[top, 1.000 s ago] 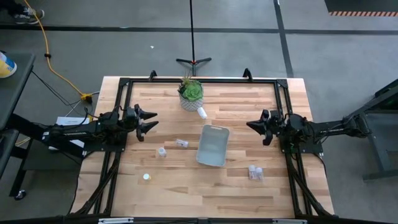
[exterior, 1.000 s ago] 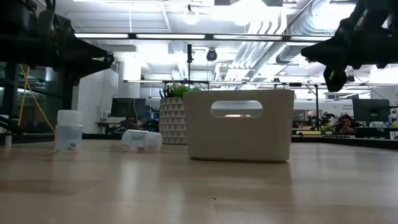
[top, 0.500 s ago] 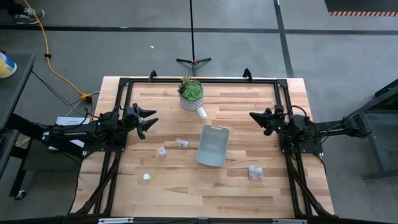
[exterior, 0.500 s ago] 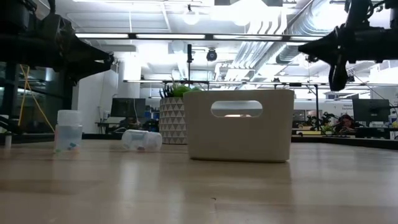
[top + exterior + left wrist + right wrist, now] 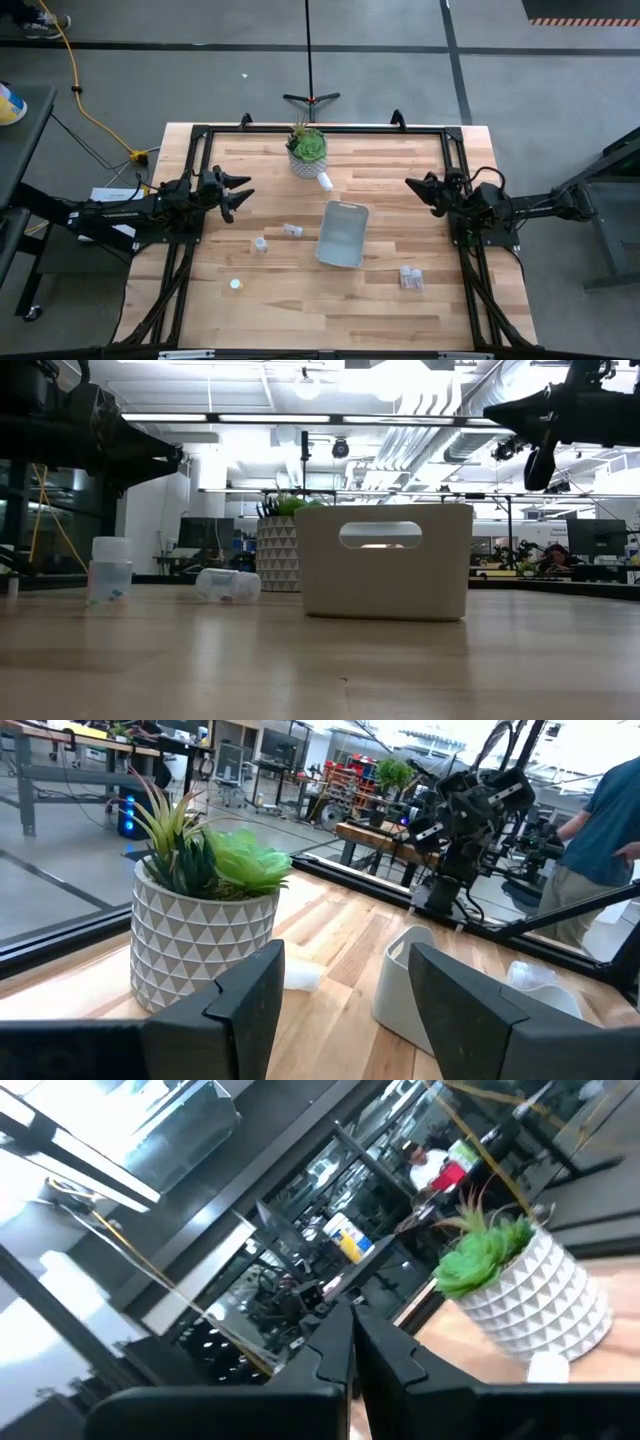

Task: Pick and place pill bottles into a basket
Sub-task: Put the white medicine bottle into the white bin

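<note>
From the high view I'm seeing the basket (image 5: pixel 342 234) sitting mid-table, nothing visible inside it yet. The pill bottles are scattered: one lying down (image 5: pixel 292 230) and one upright (image 5: pixel 260 244) just ahead of the left gripper (image 5: pixel 243 195) and toward the table middle, another (image 5: pixel 235 285) further off, one (image 5: pixel 325 181) lying against the plant (image 5: pixel 306 147), and a pair (image 5: pixel 410 277) well off to the side of the right gripper (image 5: pixel 412 186). The left one's fingers are spread wide and holding nothing. The right one's are drawn together, also holding nothing.

Low view: I'm looking across at the basket's handle side (image 5: pixel 385 574), with the upright bottle (image 5: pixel 110 571) and the tipped-over one (image 5: pixel 228 584) off to one side. The right gripper (image 5: pixel 495 412) is hanging high above the table.

Left wrist view: both fingers (image 5: pixel 248 1010) are standing well apart, with the plant pot (image 5: pixel 200 925) ahead to the left and the basket (image 5: pixel 412 982) just behind the right finger.

Right wrist view: fingers (image 5: pixel 335 1348) are pressed nearly together, pointing toward the plant (image 5: pixel 520 1290), with a bottle cap (image 5: pixel 548 1368) peeking by the pot.

I'm guessing these bottles are super light and slick, thin plastic that'll skate or tip if nudged. I'd be pinching the upright one across its body just under the cap.
</note>
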